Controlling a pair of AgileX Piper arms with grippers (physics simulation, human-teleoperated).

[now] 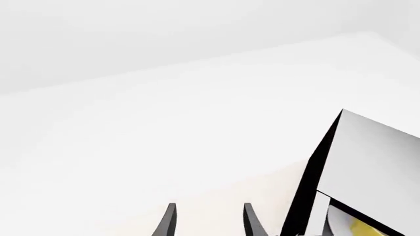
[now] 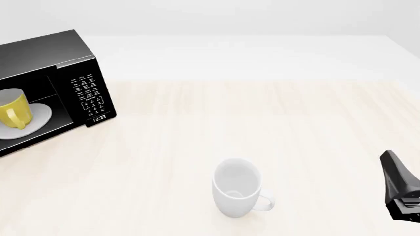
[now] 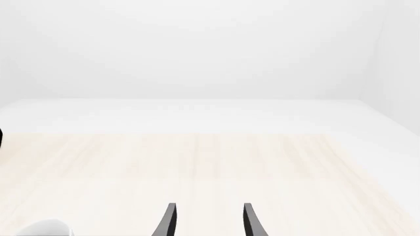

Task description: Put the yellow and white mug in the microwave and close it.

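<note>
The small yellow mug with white inside sits on the round white plate within the black boxy microwave; both the left gripper and the right gripper are spread and hold nothing, and the door seems open.

Both claws are spread open and hold nothing. The right claw points toward twelve o'clock. The left claw also gapes.

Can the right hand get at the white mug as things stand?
Probably yes. The right hand is open and holds nothing, and only bare table lies between the right arm and the white mug, which stands upright.
</note>
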